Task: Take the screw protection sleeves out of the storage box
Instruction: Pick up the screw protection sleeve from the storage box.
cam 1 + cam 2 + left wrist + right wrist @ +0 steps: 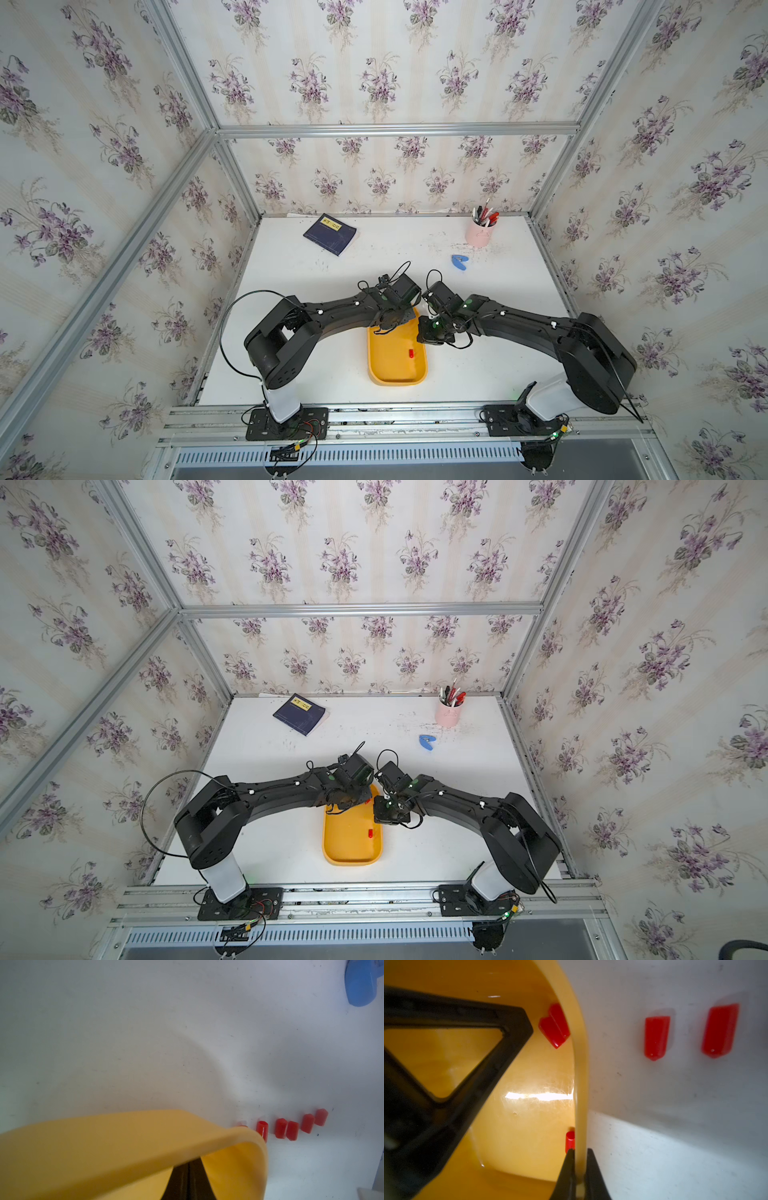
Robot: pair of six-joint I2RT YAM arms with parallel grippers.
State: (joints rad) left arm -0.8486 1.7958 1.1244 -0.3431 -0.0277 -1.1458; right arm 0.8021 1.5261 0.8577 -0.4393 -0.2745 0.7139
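Right tool (pixel 579 1150) clamped on the box (pixel 395 381) rim, likely to steady it; left tool (pixel 188 1165) together inside, tips hidden. Box lower centre in both top views; some sleeves (pixel 281 1128) outside on worktop (pixel 145 1043), others inside.

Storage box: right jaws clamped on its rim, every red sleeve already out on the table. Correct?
Not every sleeve. The right gripper jaws do clamp the storage box rim, but the right wrist view shows sleeves inside it, one right by the rim. Others lie out on the table.
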